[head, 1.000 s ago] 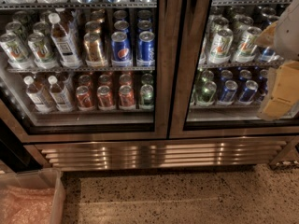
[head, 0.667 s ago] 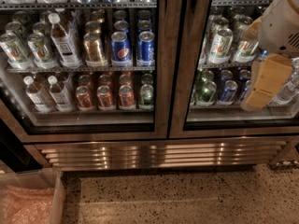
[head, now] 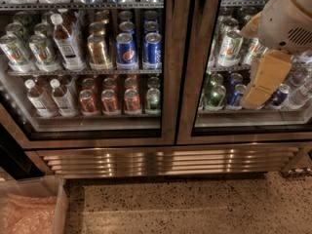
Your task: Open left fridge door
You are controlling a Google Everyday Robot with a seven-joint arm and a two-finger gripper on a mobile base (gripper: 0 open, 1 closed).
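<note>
The left fridge door (head: pixel 168 89) is shut; its steel frame and glass pane fill the left and middle of the camera view. Behind the pane stand bottles, blue cans (head: pixel 126 50) and red cans (head: pixel 111 101) on two shelves. My gripper (head: pixel 253 99), cream-coloured under a white arm housing (head: pixel 287 18), hangs at the upper right in front of the right door's pane. It is well to the right of the left door and points down and to the left. No door handle shows.
The right fridge door (head: pixel 187 82) is shut, with green-and-silver cans (head: pixel 229 48) behind its glass. A ribbed steel grille (head: pixel 165 161) runs below both doors. A clear bin with pinkish contents (head: pixel 29 211) sits on the speckled floor (head: pixel 185 204) at lower left.
My gripper and arm have moved left and a little up across the right door's pane, further into view. Both doors have stayed shut.
</note>
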